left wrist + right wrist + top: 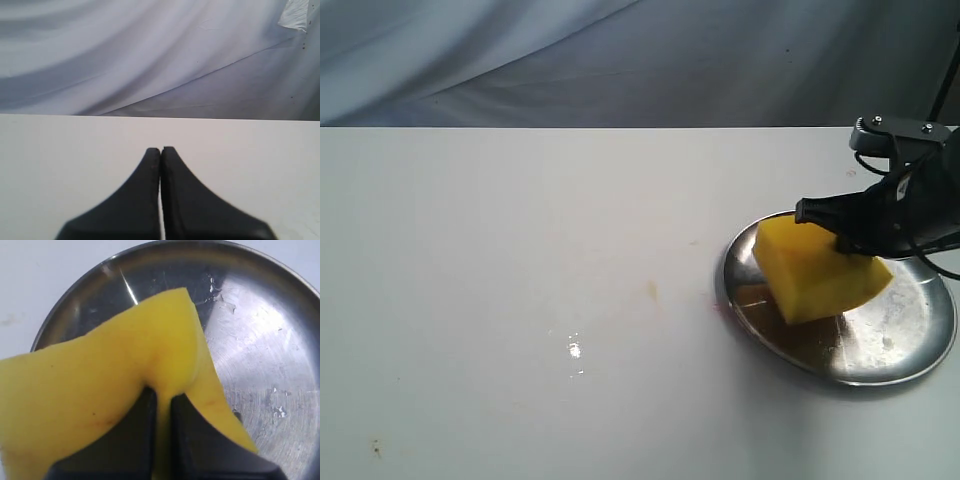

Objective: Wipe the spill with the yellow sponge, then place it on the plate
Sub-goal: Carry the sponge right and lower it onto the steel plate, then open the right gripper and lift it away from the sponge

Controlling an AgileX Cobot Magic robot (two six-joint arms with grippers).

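Note:
The yellow sponge (812, 278) hangs tilted over the left half of the silver plate (910, 345), and I cannot tell whether its lower corner touches the metal. My right gripper (842, 238) is shut on its upper edge. In the right wrist view the black fingers (140, 440) pinch a fold of the sponge (95, 385) with the plate (260, 345) underneath. Only a small, faint tan-brown smear (651, 290) shows of the spill, on the table left of the plate. My left gripper (161, 149) is shut on nothing above bare table and is out of the exterior view.
Tiny clear glistening droplets (574, 349) lie on the white table (470, 250) left of centre. A dark speck (376, 447) sits near the front left corner. Grey cloth (620, 60) hangs behind the table's far edge.

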